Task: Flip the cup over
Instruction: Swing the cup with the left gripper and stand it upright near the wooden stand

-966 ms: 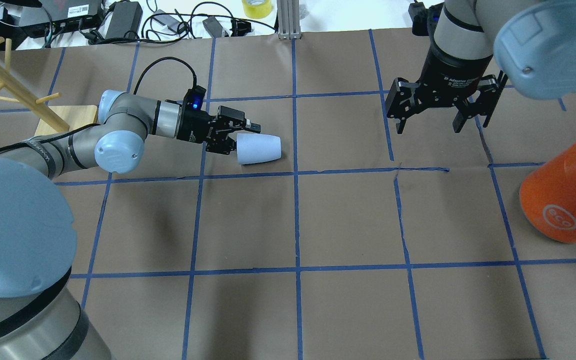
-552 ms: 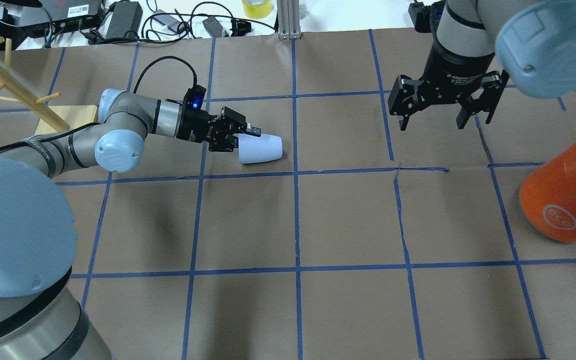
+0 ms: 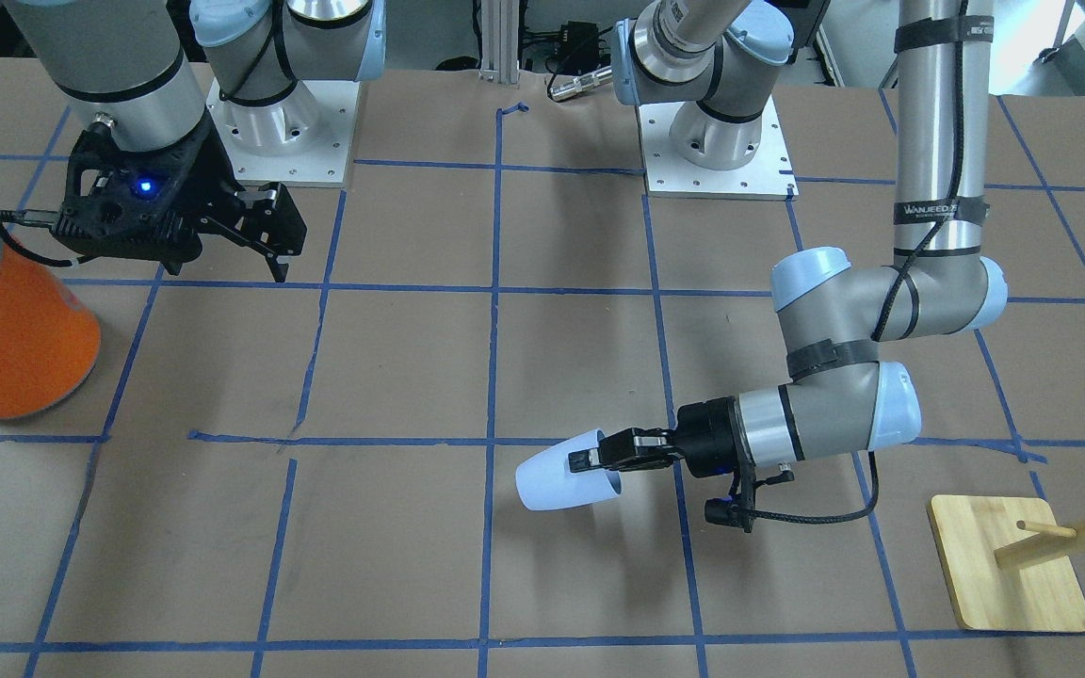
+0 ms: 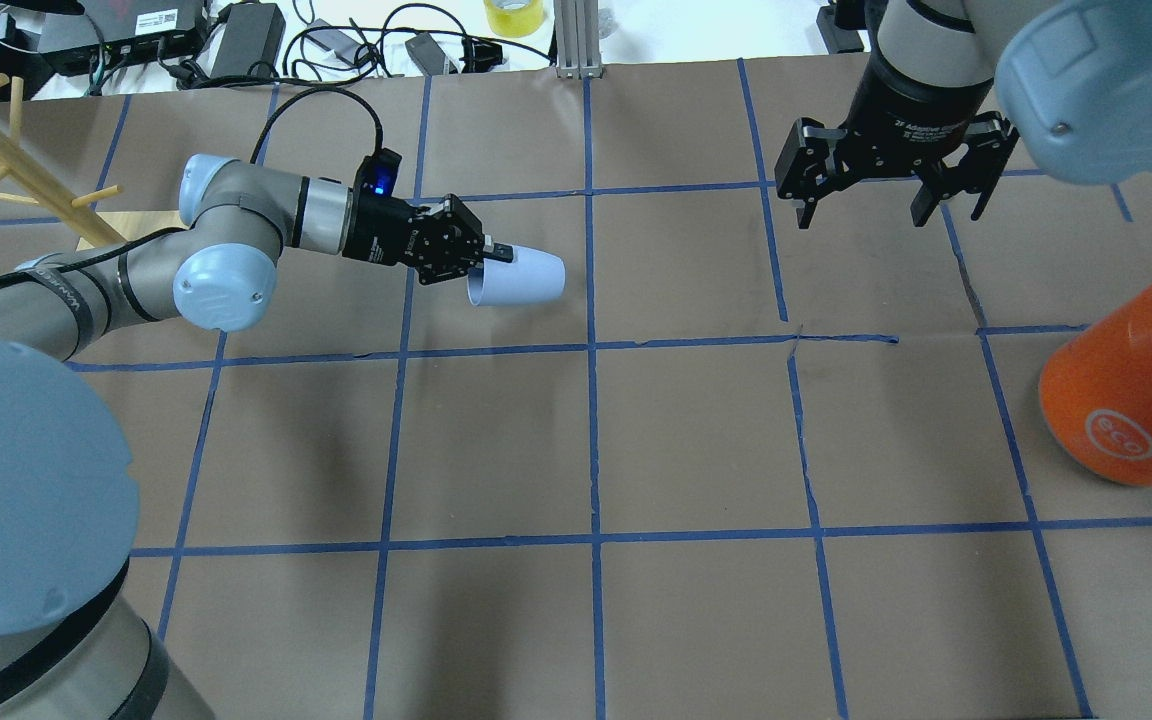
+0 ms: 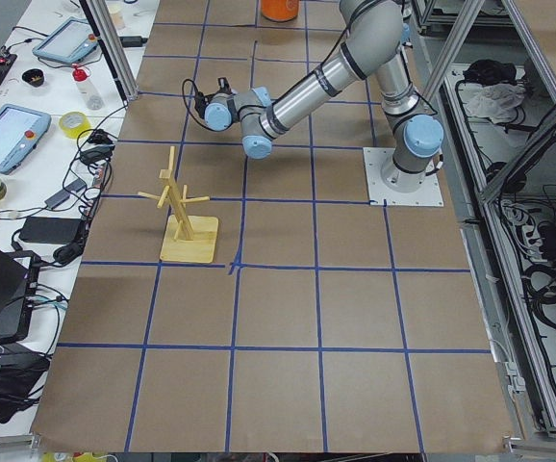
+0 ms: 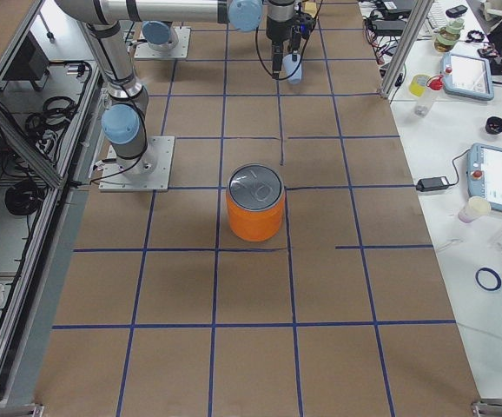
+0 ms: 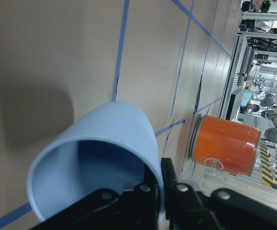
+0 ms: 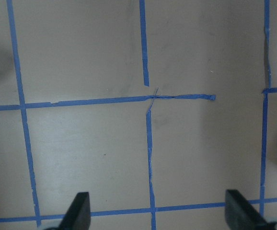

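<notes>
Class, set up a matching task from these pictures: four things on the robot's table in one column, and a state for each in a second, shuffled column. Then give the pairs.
Things
1. cup
2. left gripper
3. right gripper
4. orange can

States
A. open, holding nothing
B. standing upright, silver top up
C. tipped on its side, pale blue
D. shut on a rim

Pairs: 1-C, 2-D, 3-A, 4-B

Pale blue cup (image 4: pixel 526 283), deeper blue inside, brown surface (image 4: pixel 696 440) gridded with blue tape, orange can (image 4: pixel 1121 400) with silver top, pale wooden rack (image 4: pixel 36 178) upper left
</notes>
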`<state>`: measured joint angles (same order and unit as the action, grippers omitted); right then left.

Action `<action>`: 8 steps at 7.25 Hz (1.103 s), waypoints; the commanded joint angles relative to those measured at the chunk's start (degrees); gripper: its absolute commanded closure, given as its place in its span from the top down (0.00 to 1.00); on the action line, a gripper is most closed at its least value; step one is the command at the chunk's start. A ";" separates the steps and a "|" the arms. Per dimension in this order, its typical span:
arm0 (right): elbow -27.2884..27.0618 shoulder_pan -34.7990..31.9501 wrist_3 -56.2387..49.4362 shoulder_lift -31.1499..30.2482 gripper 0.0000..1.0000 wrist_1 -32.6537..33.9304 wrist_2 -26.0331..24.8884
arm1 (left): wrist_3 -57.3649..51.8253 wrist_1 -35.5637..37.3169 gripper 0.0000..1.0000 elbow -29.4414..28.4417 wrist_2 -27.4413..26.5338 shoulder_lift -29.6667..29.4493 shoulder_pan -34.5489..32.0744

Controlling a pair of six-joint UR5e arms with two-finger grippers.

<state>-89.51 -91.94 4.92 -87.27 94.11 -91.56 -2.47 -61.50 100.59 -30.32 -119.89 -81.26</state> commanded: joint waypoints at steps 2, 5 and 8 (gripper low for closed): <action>0.03 0.09 0.09 0.00 1.00 1.16 -0.45 | 6.78 7.00 0.00 -3.28 -27.40 4.13 -0.39; 0.12 0.09 0.09 0.00 1.00 1.68 0.15 | -2.58 5.96 0.00 -9.35 -55.50 3.53 -5.40; 0.21 0.09 0.09 0.00 1.00 1.69 -0.02 | -9.65 5.17 0.00 -10.85 -66.17 1.16 -5.31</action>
<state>-89.36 -91.85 5.01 -87.27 95.78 -91.72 -10.54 -55.69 90.50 -93.50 -117.80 -86.53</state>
